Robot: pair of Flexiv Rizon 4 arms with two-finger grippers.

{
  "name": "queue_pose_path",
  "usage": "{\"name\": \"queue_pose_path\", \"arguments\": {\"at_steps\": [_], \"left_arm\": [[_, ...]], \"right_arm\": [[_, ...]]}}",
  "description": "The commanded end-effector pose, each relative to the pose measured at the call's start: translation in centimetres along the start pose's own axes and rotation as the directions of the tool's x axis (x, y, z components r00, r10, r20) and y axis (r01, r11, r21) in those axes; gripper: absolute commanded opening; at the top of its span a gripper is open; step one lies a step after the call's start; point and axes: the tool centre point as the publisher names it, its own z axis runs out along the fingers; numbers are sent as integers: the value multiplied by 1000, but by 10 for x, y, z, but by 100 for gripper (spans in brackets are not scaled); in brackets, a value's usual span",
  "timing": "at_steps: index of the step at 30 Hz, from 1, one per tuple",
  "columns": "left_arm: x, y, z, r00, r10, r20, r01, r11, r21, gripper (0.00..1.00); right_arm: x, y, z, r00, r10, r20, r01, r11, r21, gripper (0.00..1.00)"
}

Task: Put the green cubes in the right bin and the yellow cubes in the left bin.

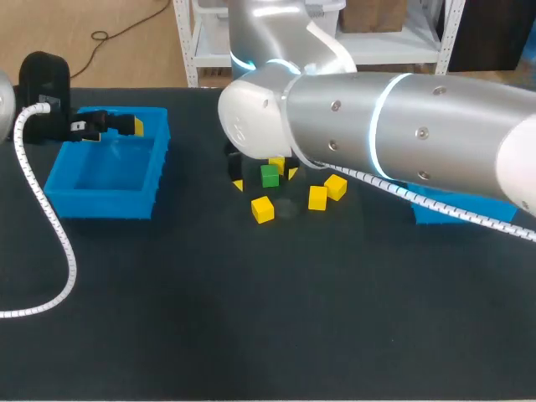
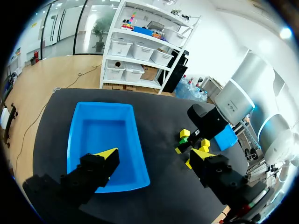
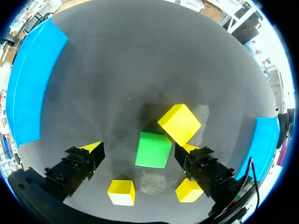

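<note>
So the right gripper (image 3: 141, 148) is seen wide open and lowered around the green cube (image 3: 153, 149), which is sat flat on the table (image 3: 140, 70) between the two yellow-tipped fingers. A clear gap is left on one side and the other finger is just beside the cube, so nothing is actually pinched. A yellow cube (image 3: 180, 123) is parked just ahead of the gripper, turned at an angle, with one corner touching or all but touching the green one's far edge. Two more yellow cubes are found further back, one under each finger: the first (image 3: 121, 192) and the second (image 3: 189, 190), both apart from the green cube. The right bin (image 3: 264, 140) is glimpsed off beyond one finger, well apart from the cubes. In the head view that gripper is mostly hidden under the big right arm (image 1: 402, 126), which is stretched across the table to the cube cluster. Over on the other side, the left gripper (image 2: 154, 154) is held open too, with nothing between its fingers. One tip is hung over the inside of the blue left bin (image 2: 100, 135) and the other over bare table beside it. No cubes can be made out in that bin.
</note>
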Motion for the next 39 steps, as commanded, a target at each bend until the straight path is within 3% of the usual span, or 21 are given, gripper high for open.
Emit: {"name": "queue_pose_path", "arguments": {"at_steps": [1, 2, 15, 21, 25, 31, 39], "left_arm": [[1, 2, 0, 1000, 2, 7, -2, 1000, 12, 100], [1, 2, 0, 1000, 2, 7, -2, 1000, 12, 100], [1, 2, 0, 1000, 2, 7, -2, 1000, 12, 100], [1, 2, 0, 1000, 2, 7, -2, 1000, 12, 100], [1, 2, 0, 1000, 2, 7, -2, 1000, 12, 100], [1, 2, 0, 1000, 2, 7, -2, 1000, 12, 100], [1, 2, 0, 1000, 2, 7, -2, 1000, 12, 100]], "right_arm": [[3, 0, -2, 1000, -3, 7, 3, 1000, 0, 16], [3, 0, -2, 1000, -4, 8, 4, 1000, -1, 0], [3, 0, -5, 1000, -14, 20, 14, 1000, -11, 0], [-5, -16, -53, 972, -72, 224, 57, 996, 71, 0], [-7, -53, -88, 952, -14, 306, -5, 998, 63, 0], [-4, -134, -131, 905, 152, 398, -187, 981, 51, 0], [26, -240, -159, 797, 389, 461, -445, 895, 13, 0]]}}
